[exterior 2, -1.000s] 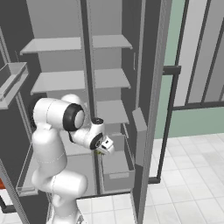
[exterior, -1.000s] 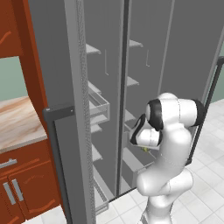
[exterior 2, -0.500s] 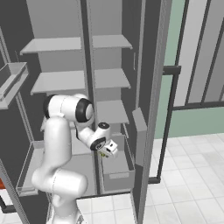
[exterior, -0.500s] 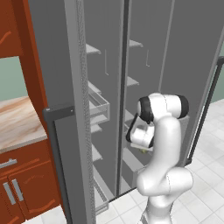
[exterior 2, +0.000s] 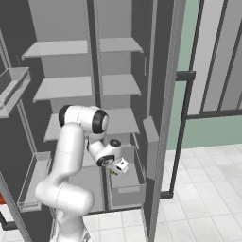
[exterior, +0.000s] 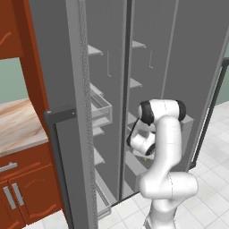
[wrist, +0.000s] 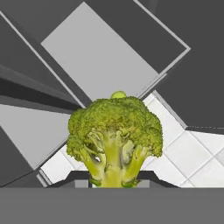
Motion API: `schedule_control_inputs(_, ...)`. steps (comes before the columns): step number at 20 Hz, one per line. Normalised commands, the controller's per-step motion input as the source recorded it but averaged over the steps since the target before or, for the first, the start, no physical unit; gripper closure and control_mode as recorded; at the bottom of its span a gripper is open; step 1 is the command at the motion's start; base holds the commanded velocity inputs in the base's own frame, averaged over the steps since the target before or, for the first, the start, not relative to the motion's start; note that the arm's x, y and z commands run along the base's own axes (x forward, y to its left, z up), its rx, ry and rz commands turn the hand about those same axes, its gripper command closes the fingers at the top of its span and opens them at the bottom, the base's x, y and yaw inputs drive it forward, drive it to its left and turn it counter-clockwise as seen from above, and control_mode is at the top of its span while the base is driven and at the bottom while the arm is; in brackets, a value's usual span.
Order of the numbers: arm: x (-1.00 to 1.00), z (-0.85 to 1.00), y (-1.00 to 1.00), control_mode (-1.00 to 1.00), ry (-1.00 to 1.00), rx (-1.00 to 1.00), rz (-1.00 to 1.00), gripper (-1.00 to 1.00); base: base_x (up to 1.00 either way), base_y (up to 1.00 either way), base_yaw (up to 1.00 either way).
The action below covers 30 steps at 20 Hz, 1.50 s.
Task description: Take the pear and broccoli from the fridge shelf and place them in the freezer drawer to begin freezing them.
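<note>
Gripper (exterior 2: 115,170): clenched on lumpy yellow-green broccoli (wrist: 114,138) by its stalk | broccoli: held above plain mid-grey open-topped freezer drawer (exterior 2: 126,188), over its left edge | smooth yellow-green pear (wrist: 118,94): peeking behind broccoli.

The broccoli (wrist: 114,135) sits in the tool (exterior 2: 115,169), stalk toward the tool, above the open freezer drawer (exterior 2: 126,185) at the foot of the fridge (exterior 2: 94,71). A shelf (exterior 2: 118,122) lies just behind and above the tool. The bench (exterior: 18,127) stands left of the fridge.
</note>
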Motion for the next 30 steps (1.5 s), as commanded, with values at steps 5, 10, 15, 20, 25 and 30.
schedule_control_inputs(5,0.16,-0.41,0.0,-1.0,0.0,0.01,0.0,1.0,0.0,0.0,0.0)
schedule_control_inputs(10,0.23,-0.49,0.0,-1.0,0.0,0.0,0.0,1.0,0.0,0.0,0.0)
schedule_control_inputs(15,0.17,-0.54,-0.01,-1.0,0.0,0.0,0.0,1.0,0.0,0.0,0.0)
schedule_control_inputs(20,0.06,-0.46,-0.01,-1.0,0.0,0.01,0.0,1.0,0.0,0.0,0.0)
schedule_control_inputs(25,0.0,-0.26,-0.07,-1.0,0.0,0.03,0.0,1.0,0.0,0.0,0.0)
schedule_control_inputs(30,-0.05,-0.25,-0.09,-1.0,0.0,0.05,0.0,1.0,0.0,0.0,0.0)
